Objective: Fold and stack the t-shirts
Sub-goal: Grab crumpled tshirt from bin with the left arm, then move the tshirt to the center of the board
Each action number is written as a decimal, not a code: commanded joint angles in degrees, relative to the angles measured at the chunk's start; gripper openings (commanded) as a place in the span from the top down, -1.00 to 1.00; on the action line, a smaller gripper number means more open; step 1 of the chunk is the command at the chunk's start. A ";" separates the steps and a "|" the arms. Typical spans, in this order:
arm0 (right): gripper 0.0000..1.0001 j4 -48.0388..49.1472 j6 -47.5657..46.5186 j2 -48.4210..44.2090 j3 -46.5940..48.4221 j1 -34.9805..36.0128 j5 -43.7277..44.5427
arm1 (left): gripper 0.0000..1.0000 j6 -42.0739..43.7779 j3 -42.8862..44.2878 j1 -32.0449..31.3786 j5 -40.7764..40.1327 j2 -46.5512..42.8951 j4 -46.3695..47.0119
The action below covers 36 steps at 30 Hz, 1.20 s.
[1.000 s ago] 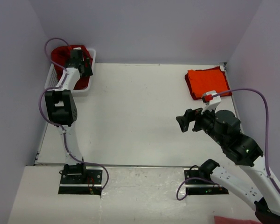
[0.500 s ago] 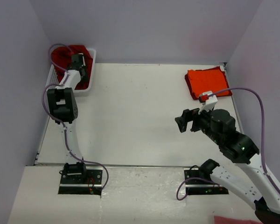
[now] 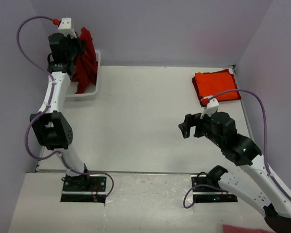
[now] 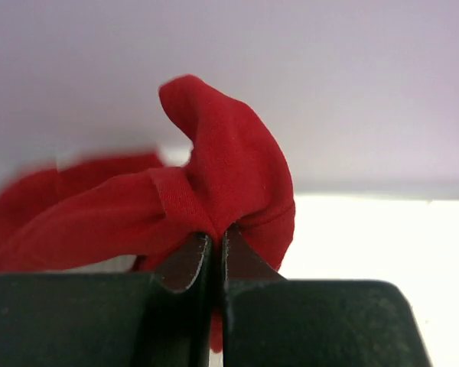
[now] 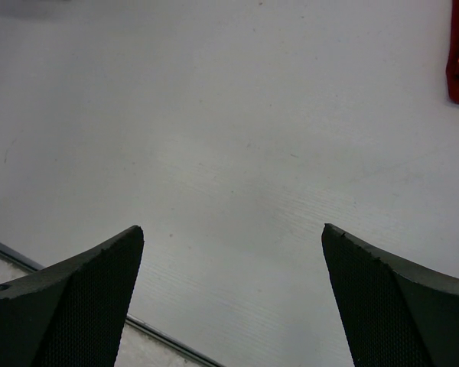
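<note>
Well, over at the far left the left gripper point(image 4: 214, 243) has its jaws pressed together on a bunched fold of the crimson t-shirt point(image 3: 87, 58), pinching it tight. That arm is raised high. The shirt hangs down from the grip in a crumpled drape, and its lower end reaches into the white mesh basket point(image 3: 85, 96) at the far-left corner of the table point(image 3: 136, 121). Across the way, the orange t-shirt point(image 3: 214, 83) lies folded flat in the far-right corner, with a sliver of darker red cloth showing under its near and right edges. The right gripper point(image 3: 185, 127) hovers over bare tabletop right of the middle, nearer than the orange shirt and well apart from it. Its jaws are spread wide and hold nothing.
</note>
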 commanded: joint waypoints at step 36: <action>-0.98 0.19 7.87 12.09 5.01 4.42 8.96 | -0.42 -14.75 -24.43 -19.65 22.30 -17.87 2.44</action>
